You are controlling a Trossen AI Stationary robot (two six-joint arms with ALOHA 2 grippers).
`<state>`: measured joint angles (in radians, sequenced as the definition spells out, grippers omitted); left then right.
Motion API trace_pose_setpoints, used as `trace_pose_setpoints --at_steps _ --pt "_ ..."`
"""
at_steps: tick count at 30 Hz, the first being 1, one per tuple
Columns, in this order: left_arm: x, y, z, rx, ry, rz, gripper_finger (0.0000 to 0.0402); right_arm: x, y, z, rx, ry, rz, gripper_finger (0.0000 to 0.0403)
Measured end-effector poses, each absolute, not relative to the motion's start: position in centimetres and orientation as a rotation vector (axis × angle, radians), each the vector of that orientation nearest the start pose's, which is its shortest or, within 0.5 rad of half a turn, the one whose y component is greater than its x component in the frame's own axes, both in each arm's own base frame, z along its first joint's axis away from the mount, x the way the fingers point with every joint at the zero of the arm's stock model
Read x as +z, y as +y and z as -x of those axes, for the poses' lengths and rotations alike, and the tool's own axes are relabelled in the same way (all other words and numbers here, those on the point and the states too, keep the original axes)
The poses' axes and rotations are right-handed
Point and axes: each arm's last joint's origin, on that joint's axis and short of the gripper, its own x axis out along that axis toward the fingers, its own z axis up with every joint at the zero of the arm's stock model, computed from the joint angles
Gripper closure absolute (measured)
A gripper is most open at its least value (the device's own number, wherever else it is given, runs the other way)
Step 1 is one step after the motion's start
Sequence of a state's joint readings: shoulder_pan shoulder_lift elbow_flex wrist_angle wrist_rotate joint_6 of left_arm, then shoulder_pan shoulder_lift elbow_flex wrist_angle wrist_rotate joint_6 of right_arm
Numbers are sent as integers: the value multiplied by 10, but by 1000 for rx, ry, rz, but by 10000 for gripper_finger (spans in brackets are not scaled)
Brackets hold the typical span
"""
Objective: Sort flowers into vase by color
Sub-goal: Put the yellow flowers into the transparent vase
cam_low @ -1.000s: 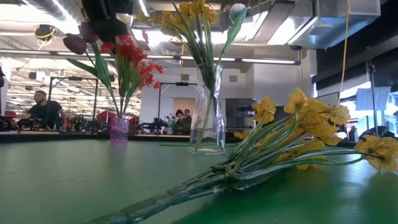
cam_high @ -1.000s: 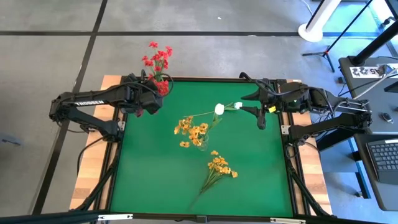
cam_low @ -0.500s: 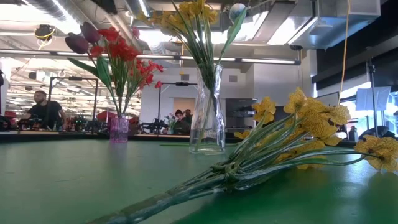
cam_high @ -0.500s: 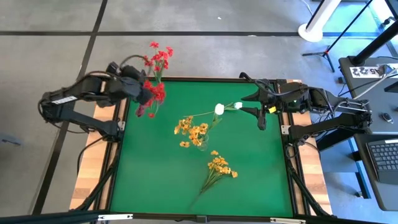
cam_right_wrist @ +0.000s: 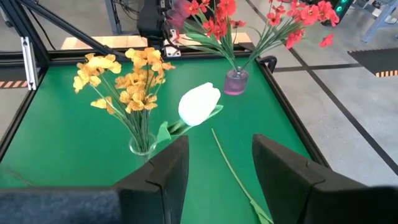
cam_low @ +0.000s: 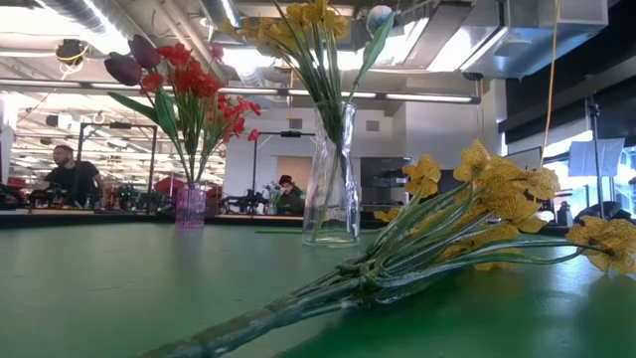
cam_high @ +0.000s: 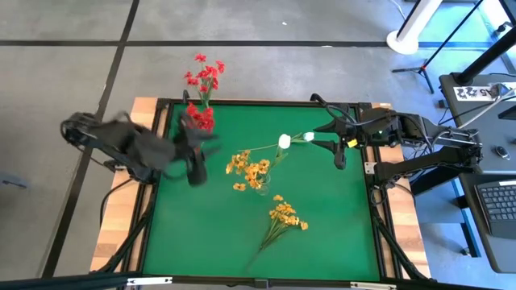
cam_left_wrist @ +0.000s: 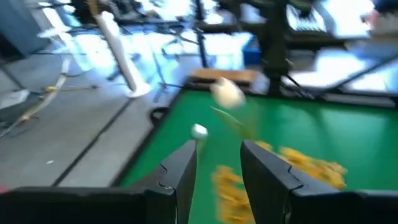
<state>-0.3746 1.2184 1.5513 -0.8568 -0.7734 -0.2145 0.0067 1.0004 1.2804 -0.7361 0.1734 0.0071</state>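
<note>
Here the left gripper (cam_high: 196,165), fingers parted and empty, hangs over the green table (cam_high: 322,242) near the pink vase (cam_low: 190,206) of red flowers (cam_high: 201,76) at the far left corner. The right gripper (cam_high: 339,153), likewise parted and empty, waits at the right edge. Centrally, a clear vase (cam_low: 331,199) holds yellow flowers (cam_high: 250,169) and a white bloom (cam_high: 284,142); another yellow bunch (cam_high: 284,216) lies flat nearby.

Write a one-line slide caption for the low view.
Yellow flower bunch lies on the green table; behind stand a clear vase and a small pink vase.
</note>
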Motion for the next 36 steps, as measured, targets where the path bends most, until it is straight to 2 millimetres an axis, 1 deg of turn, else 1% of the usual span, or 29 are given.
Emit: trace_pose_setpoints --at_steps 4,11,15,17,19,22,24,28,32,36 --pt "416 -102 -239 348 482 -85 281 409 -4 -183 -166 454 34 228" --pt "362 -171 -274 176 619 -16 281 409 -4 -183 -167 454 35 228" --pt "328 -202 -296 104 687 57 281 409 -4 -183 -167 451 35 228" --pt "311 -213 -305 85 723 92 281 410 -4 -183 -167 444 34 228" --pt "294 -221 -314 89 752 127 280 410 -4 -183 -167 440 34 228" --pt "269 -224 -330 151 789 190 272 411 -4 -184 -168 427 32 228" --pt "251 -222 -340 192 832 248 260 411 -4 -184 -167 423 30 228" --pt "215 -224 -360 177 926 360 230 411 -4 -184 -170 426 17 228" --pt "190 -232 -377 125 910 439 202 410 -4 -184 -169 434 -12 228" --pt "170 -231 -385 177 919 476 192 408 -4 -183 -172 452 -37 228"
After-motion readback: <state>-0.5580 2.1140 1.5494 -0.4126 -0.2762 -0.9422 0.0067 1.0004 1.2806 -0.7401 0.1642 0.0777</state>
